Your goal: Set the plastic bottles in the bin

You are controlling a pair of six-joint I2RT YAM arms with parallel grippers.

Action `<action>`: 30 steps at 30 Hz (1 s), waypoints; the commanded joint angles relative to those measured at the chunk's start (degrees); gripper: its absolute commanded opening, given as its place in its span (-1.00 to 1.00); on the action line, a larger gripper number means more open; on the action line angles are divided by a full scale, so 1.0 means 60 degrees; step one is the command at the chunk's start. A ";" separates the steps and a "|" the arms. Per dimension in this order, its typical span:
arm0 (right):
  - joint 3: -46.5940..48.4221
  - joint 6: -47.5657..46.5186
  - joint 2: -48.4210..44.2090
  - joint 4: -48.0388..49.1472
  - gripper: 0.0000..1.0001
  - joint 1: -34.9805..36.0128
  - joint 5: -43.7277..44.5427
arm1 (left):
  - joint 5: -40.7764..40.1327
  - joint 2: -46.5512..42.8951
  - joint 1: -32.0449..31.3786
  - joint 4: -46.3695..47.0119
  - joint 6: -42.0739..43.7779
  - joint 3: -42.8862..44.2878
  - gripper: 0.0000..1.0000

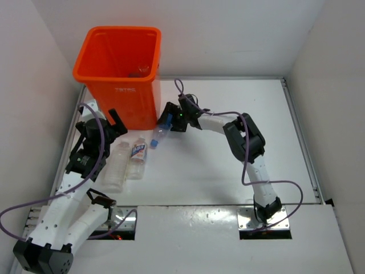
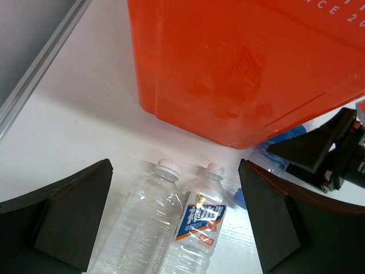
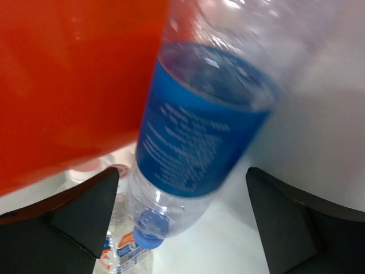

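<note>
Top external: white table (image 1: 217, 171), white walls (image 1: 228, 34); orange bin (image 1: 122, 94) far-left, bottle (image 1: 141, 72) inside. Right gripper (image 1: 168, 123) closes on blue-labelled bottle (image 3: 199, 137) beside bin, cap down. Left gripper (image 1: 101, 127) spread over plain bottle (image 2: 142, 217) and white-labelled bottle (image 2: 199, 222), lying together.

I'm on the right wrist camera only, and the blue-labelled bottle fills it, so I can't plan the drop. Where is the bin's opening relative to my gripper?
Observer: The bin stands just left of the right gripper. Its rim looks well above the blue-labelled bottle, which rests cap-down by the bin's front corner.
Operator: Anything inside already?
Observer: One clear bottle shows inside, near the right wall.
Operator: And the left arm?
Observer: The left gripper is open over a plain bottle and a white-labelled bottle lying side by side on the table.
</note>
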 commanded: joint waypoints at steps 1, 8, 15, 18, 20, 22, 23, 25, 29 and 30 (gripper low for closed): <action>0.0326 0.0760 0.0603 0.0122 0.85 -0.0122 -0.0977 | 0.0175 0.0044 -0.0077 0.0305 0.0120 0.0017 1.00; -0.1107 0.1902 0.0490 0.1968 0.24 -0.0692 -0.1901 | 0.0175 0.0044 -0.0077 0.0305 0.0120 0.0017 1.00; -0.4271 0.2315 -0.2433 0.3274 0.06 -0.1673 -0.1538 | 0.0088 0.0044 -0.0077 0.0305 0.0120 0.0017 1.00; -0.4654 0.1892 -0.4293 0.3188 -0.04 -0.2157 -0.1025 | 0.0000 0.0044 -0.0077 0.0305 0.0120 -0.0071 1.00; -0.4173 0.1134 -0.5148 0.2485 -0.06 -0.2158 -0.0571 | 0.0000 0.0044 -0.0077 0.0305 0.0120 -0.0071 1.00; -0.3225 0.0531 -0.6113 0.1915 -0.15 -0.1796 0.0410 | 0.0000 0.0044 -0.0077 0.0305 0.0120 -0.0071 1.00; -0.2465 -0.0125 -0.6322 0.1781 -0.21 -0.1603 0.1240 | 0.0000 0.0044 -0.0077 0.0305 0.0120 -0.0071 1.00; -0.1717 -0.0816 -0.6630 0.1662 -0.26 -0.0816 0.2283 | 0.0000 0.0044 -0.0077 0.0305 0.0120 -0.0071 1.00; -0.0147 -0.2995 -0.6706 0.2813 -0.37 0.0693 0.5400 | 0.0000 0.0044 -0.0077 0.0305 0.0120 -0.0071 1.00; 0.0162 -0.3351 -0.6531 0.3109 -0.37 0.0930 0.5669 | 0.0000 0.0044 -0.0077 0.0305 0.0120 -0.0071 1.00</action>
